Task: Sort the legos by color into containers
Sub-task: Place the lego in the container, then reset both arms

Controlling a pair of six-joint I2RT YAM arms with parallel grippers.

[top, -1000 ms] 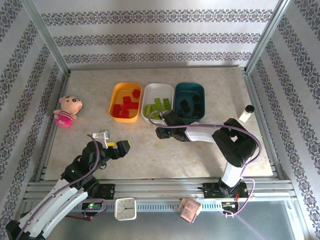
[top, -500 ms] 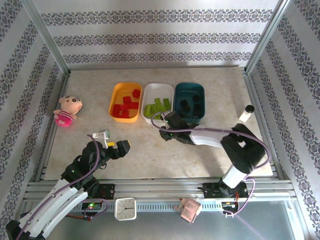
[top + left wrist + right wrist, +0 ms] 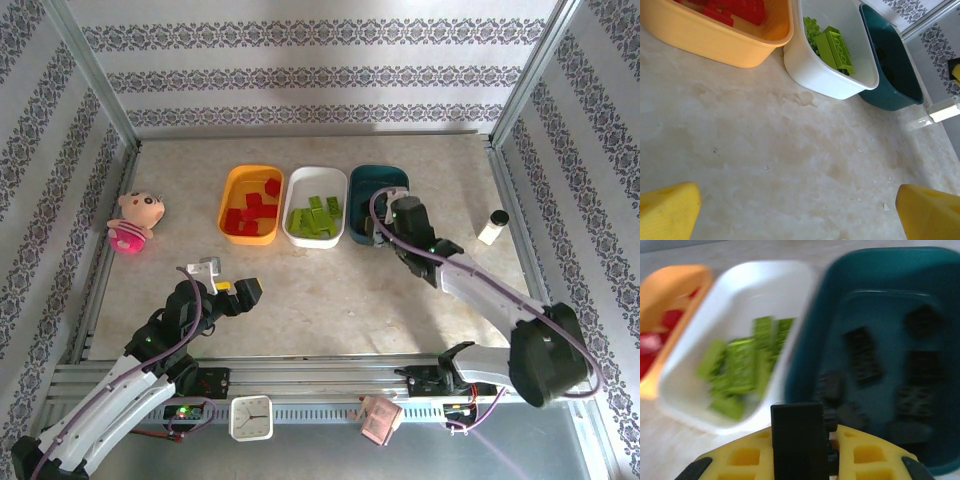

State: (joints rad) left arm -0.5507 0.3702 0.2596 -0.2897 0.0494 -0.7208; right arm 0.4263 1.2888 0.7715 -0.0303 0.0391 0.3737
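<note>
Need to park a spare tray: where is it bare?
Bare: the wide stretch from the white tray to the left gripper; the strip behind all three trays; the gap between doll and orange-yellow tray. Crowded: around the teal tray, where the right gripper holds a black brick.

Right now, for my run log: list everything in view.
Trays: three, side by side, centre: orange-yellow tray, white tray, dark teal tray.
Red legos: several, in the orange-yellow tray.
Green legos: several, in the white tray.
Black legos: several, in the dark teal tray.
Plush doll: one, pink, far left.
Bottle: one, white, black cap, right of trays.
Clock: one, white, near rail.
Left gripper: one, yellow-padded, open, near left.
Right gripper: one, shut on a black lego, at the dark teal tray.
</note>
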